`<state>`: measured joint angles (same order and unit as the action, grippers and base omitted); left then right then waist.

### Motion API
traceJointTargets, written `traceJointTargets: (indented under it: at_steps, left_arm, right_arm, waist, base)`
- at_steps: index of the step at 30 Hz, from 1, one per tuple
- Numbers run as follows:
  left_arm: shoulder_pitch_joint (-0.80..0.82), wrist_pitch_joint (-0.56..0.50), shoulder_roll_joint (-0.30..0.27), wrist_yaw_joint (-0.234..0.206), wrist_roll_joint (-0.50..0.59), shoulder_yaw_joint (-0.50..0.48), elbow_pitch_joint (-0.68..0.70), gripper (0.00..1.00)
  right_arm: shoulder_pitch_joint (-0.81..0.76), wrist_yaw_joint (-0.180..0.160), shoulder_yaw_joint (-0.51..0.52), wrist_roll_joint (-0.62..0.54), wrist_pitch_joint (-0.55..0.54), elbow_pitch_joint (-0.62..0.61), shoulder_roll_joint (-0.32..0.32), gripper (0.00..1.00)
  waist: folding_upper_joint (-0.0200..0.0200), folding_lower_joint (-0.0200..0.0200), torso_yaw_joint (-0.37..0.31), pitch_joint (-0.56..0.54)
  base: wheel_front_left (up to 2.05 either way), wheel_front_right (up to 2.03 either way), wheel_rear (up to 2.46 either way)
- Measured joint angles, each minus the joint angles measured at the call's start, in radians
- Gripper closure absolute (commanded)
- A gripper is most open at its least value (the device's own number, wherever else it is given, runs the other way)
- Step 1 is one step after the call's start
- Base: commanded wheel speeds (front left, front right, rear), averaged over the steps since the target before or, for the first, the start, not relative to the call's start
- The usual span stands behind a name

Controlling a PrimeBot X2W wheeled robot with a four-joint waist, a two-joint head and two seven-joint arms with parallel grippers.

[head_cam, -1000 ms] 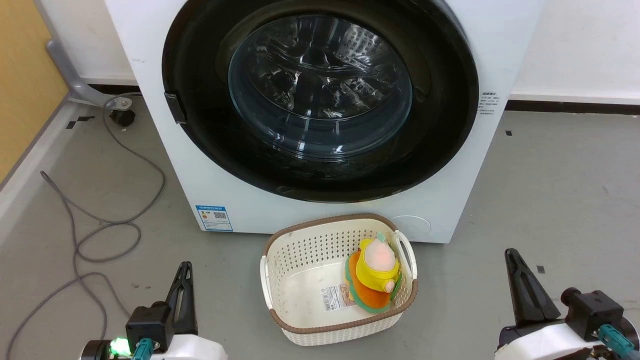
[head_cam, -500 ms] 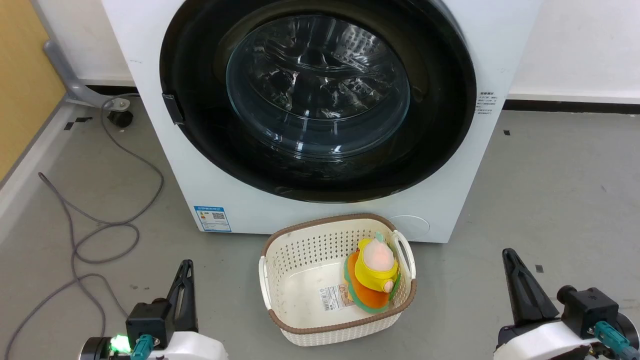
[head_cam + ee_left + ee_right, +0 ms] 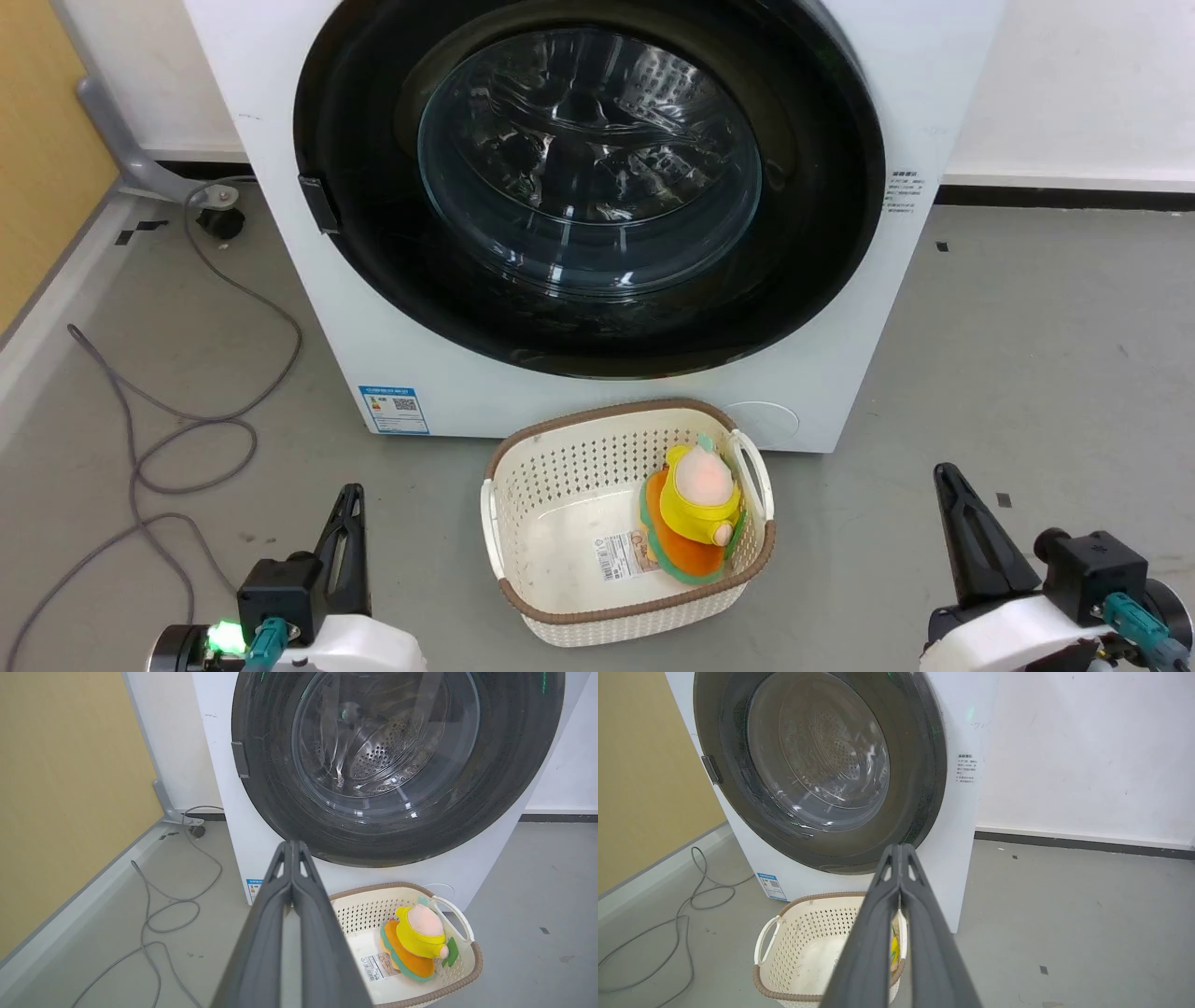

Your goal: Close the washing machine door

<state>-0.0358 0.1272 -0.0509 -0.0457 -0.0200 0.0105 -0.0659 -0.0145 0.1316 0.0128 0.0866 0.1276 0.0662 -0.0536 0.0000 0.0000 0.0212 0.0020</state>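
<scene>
The smooth grey floor (image 3: 1027,355) meets a white wall (image 3: 1074,84), and a yellow panel (image 3: 37,140) stands to the left of the big white washing machine (image 3: 308,308). The round shiny black door (image 3: 588,177), with a clear glass bowl in its middle, is on the front of the washing machine. It looks flat against the white front, with no gap that I can see. The shiny steel drum shows through the glass. A small dark catch (image 3: 317,201) sits on the door's left edge. So the closing looks done, or very nearly. I cannot tell if the catch has clicked, so one more gentle push may be all that is left.

Just in front of the washing machine stands a cream plastic basket (image 3: 616,408) with holes and a brown rim. A yellow and orange soft toy (image 3: 695,509) lies inside it. A thin grey cable (image 3: 187,429) curls on the floor to the left of the washing machine.

The left gripper (image 3: 347,504) and the right gripper (image 3: 950,485) hang low, well in front of the washing machine and apart from the door. The jaws of both are pressed together and hold nothing.
</scene>
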Motion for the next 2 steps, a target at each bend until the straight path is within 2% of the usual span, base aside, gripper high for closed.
traceJointTargets:
  at_steps: [2]
  left_arm:
    - [0.000, -0.004, 0.000, 0.005, 0.000, 0.000, 0.003, 1.00]
  right_arm:
    - [0.000, 0.000, 0.000, -0.005, -0.004, -0.002, 0.000, 1.00]
  waist:
    - [0.0000, 0.0000, -0.001, 0.000]
  base:
    - [0.00, 0.00, 0.00]
